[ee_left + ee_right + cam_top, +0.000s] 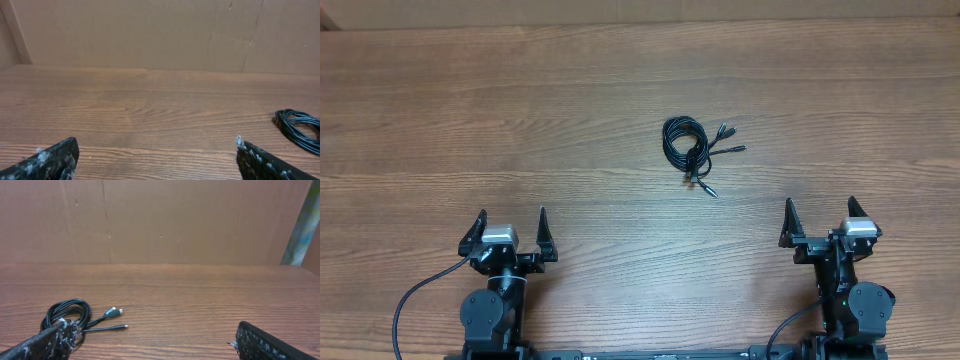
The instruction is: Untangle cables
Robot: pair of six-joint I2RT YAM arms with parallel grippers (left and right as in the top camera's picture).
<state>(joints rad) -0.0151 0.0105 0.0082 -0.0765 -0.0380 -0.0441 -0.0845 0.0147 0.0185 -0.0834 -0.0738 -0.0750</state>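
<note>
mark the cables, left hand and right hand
cables point(692, 153), overhead view, on the coil's bunched strands
left hand point(512, 214), overhead view, midway between its fingertips
right hand point(822, 204), overhead view, midway between its fingertips

No legible text, label, brand name, number or sign appears in any of the three views.
</note>
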